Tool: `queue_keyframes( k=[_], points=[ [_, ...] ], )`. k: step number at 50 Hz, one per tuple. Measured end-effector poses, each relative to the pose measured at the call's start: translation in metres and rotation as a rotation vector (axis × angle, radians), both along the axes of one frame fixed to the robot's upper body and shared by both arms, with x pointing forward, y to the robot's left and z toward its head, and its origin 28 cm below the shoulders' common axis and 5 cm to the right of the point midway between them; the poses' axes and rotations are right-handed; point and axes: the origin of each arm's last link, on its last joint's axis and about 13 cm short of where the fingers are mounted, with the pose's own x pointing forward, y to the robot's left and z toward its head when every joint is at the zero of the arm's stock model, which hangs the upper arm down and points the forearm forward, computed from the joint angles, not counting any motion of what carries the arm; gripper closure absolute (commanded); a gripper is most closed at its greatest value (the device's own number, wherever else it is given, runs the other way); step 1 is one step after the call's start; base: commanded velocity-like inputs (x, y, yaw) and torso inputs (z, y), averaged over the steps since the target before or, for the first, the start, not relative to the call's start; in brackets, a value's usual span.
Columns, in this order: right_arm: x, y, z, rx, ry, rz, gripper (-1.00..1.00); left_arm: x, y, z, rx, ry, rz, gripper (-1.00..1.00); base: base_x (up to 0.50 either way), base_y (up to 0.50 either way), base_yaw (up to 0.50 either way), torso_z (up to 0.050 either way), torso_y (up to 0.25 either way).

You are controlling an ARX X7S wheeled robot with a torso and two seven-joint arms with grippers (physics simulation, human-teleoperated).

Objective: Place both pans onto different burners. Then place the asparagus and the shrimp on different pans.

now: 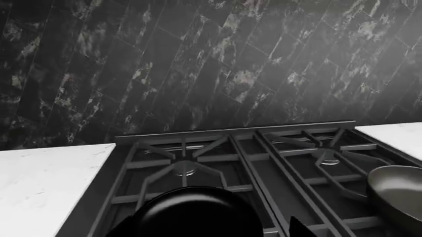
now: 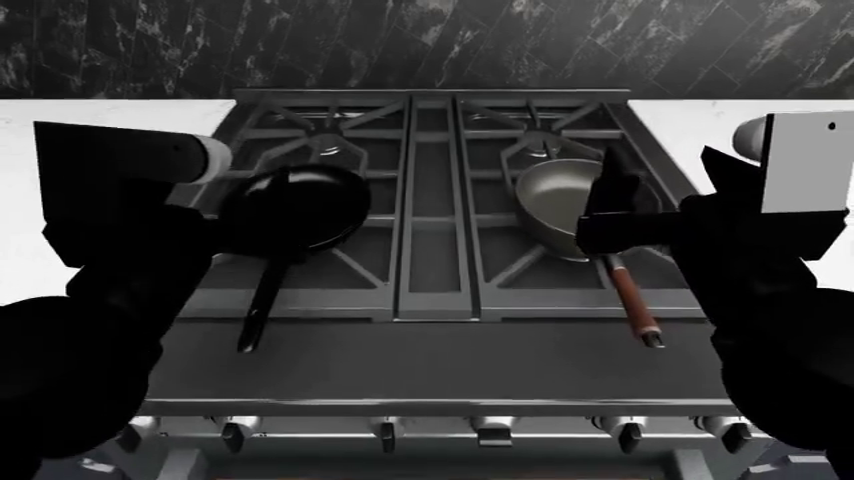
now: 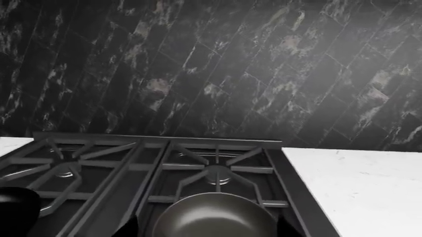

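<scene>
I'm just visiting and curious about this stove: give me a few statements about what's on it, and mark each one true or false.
1. Two pans sit on the stove grates. True: the black skillet is on the left side and the grey pan on the right.
2. The grey pan has a black metal handle. False: its handle is reddish-brown.
3. Both pans are empty. True: no food shows in either.
4. Asparagus lies on the white counter. False: no asparagus or shrimp appears in any view.
5. The wall behind the stove is plain white. False: it is dark, marbled tile.
6. Both handles point toward the knobs. True.
</scene>
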Motion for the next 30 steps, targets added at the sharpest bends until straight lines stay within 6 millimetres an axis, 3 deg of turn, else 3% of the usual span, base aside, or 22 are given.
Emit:
queue_keyframes(
  k=[9, 18, 30],
  points=[
    [0.001, 0.003, -0.005, -0.024, 0.008, -0.006, -1.00, -0.002, 0.002, -0.005, -0.021, -0.019, 0.008, -1.00, -0.50, 0.00, 0.00, 0.000, 0.000],
    [0.001, 0.003, -0.008, -0.007, 0.000, -0.001, -1.00, -0.003, 0.003, -0.009, -0.033, -0.022, 0.013, -1.00, -0.02, 0.00, 0.00, 0.000, 0.000],
    [0.001, 0.002, -0.008, 0.041, -0.002, 0.011, -1.00, -0.003, 0.003, -0.011, -0.039, -0.024, 0.017, -1.00, 0.00, -0.45, 0.00, 0.000, 0.000]
  ],
)
